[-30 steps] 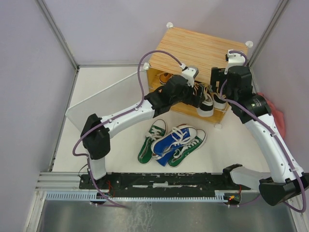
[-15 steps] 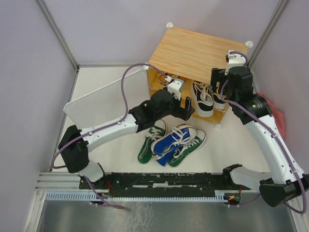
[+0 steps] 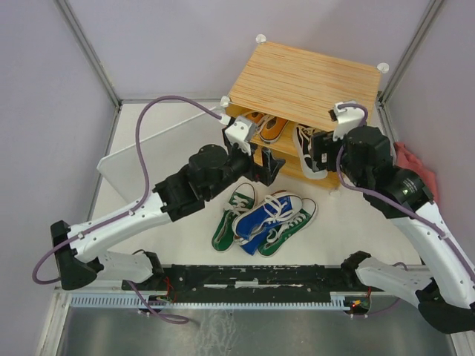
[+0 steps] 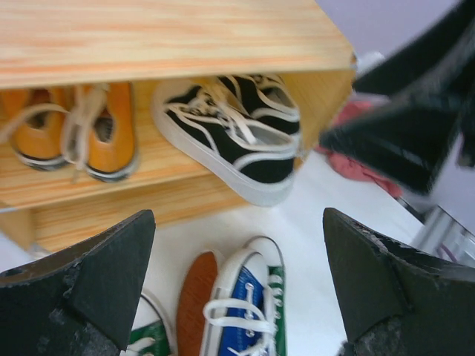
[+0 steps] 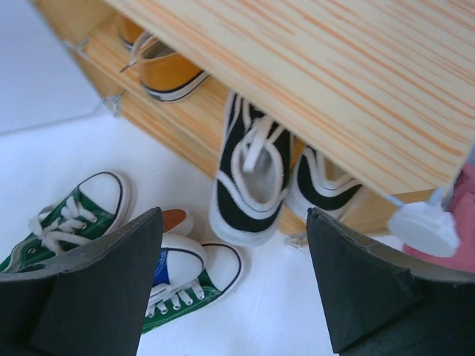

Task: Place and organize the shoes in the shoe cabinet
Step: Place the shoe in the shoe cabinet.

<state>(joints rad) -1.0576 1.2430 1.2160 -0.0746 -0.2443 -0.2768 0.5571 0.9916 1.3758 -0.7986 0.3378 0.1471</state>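
The left gripper (image 3: 266,169) has drawn back out of the shoe cabinet (image 3: 304,81) and now hangs before its opening, jaws wide apart and empty. The right gripper (image 5: 231,215), also spread with nothing between its fingers, has retreated a little at the cabinet's right front. So I judge the black pair (image 3: 306,148) delivered: it lies inside at the right, beside the orange pair (image 3: 263,126). The blue pair (image 3: 267,211) and green pair (image 3: 234,215) lie heaped on the floor just before the cabinet. One black heel overhangs the shelf edge and may need a push. A white door panel (image 3: 163,144) stands open left of the cabinet, and a pink cloth (image 3: 412,167) lies at its right.
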